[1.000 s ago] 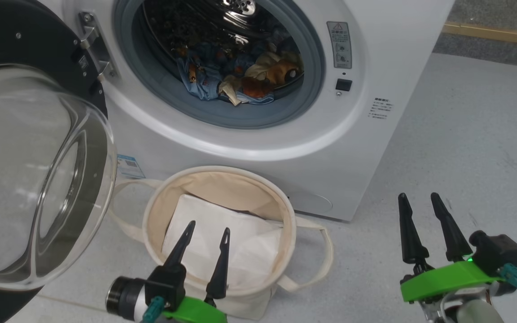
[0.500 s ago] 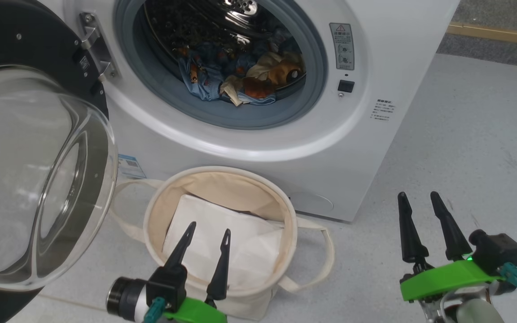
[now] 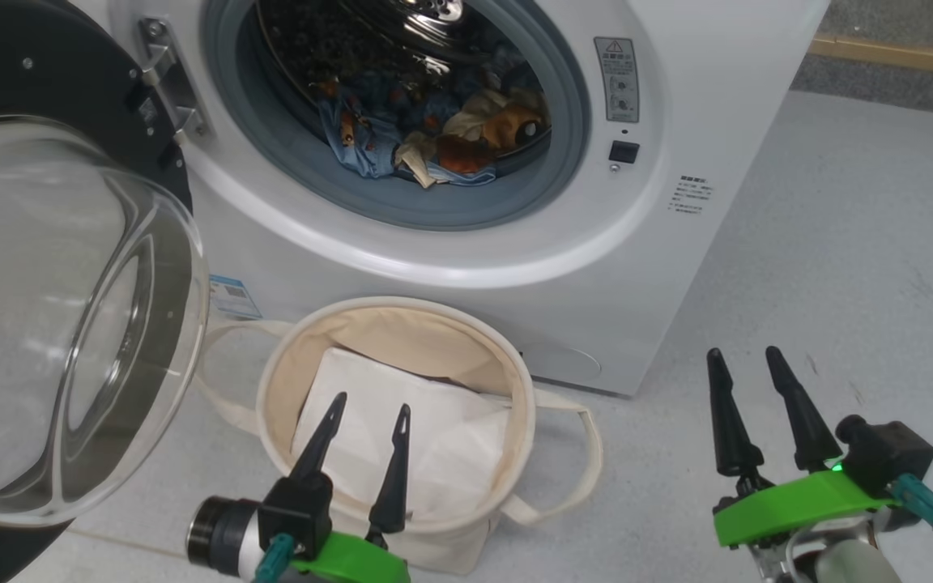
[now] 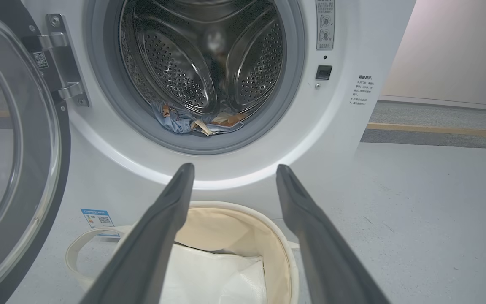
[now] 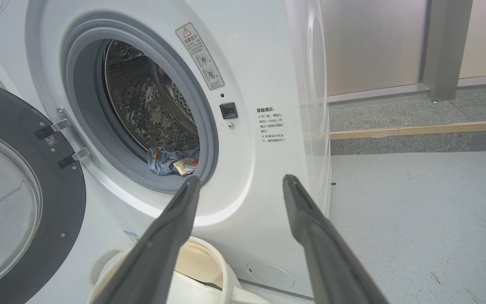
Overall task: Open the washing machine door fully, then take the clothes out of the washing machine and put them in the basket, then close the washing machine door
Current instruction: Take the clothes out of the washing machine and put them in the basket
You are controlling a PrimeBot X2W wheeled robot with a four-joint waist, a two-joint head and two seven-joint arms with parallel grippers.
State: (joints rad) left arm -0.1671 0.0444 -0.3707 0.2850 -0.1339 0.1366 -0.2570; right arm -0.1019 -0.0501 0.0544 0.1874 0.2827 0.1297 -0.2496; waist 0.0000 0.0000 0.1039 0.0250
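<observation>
The white washing machine (image 3: 677,97) stands ahead with its door (image 3: 53,324) swung wide open to the left, glass bowl bulging toward me. The clothes (image 3: 426,134), a blue bundle with orange and cream print, lie at the bottom of the drum (image 4: 196,122) (image 5: 171,160). Below the opening sits the cream basket (image 3: 272,380) with a flat white sheet (image 3: 402,437) inside. My left gripper (image 3: 369,405) hangs open above the basket's near side, nothing between its fingers. On the right my right gripper (image 3: 740,355) is open over the bare floor, holding nothing.
Grey floor (image 3: 855,267) stretches to the right of the machine, with a yellow strip (image 3: 896,55) along a darker band at the back. The open door (image 4: 15,160) takes up the room on the left. The basket's loop handles (image 3: 588,453) stick out sideways.
The whole head picture has shifted slightly, so the camera moved a little. Both grippers stay open and the clothes lie where they were.
</observation>
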